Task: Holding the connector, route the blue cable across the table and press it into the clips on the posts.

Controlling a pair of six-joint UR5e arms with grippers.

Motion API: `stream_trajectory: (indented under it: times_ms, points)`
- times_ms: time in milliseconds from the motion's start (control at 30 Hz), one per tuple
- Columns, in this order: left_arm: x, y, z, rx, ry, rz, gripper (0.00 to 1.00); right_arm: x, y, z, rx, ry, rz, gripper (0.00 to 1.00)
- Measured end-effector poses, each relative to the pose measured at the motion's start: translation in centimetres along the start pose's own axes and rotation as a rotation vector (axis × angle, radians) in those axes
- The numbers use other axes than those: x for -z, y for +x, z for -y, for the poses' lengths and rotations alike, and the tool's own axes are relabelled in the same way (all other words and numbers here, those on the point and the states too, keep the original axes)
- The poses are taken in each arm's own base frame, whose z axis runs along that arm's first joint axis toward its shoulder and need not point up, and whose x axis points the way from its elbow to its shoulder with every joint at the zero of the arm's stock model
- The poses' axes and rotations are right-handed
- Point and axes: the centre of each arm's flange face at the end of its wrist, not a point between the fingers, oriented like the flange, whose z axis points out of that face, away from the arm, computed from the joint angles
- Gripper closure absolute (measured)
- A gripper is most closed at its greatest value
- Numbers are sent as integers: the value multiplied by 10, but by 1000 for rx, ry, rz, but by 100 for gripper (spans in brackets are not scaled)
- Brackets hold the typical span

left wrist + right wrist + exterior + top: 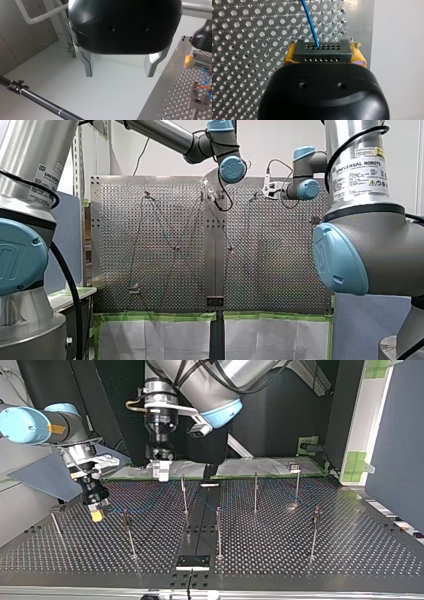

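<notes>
Seemingly the blue cable (pixel 310 22) is already threaded past most posts (pixel 184 495); connector (pixel 322 51) pinched by right jaws — left jaws spread.

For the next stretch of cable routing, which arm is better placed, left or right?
Right. My right pincer is shut on the connector, yellow pads either side, with the blue cable running out of it over the table. My left pincer hangs open and empty, above the table.

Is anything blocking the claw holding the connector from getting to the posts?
Nothing visible does. My right claw holds the connector over bare table, and the nearest post stands free beside it.
</notes>
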Motion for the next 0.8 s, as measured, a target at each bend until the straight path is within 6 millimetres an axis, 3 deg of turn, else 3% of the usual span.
stream_trajectory:
  times_ms: [800]
  points:
    - [34, 48, -47, 0, 0, 0, 0, 0, 0, 0, 0, 0, 0, 100]
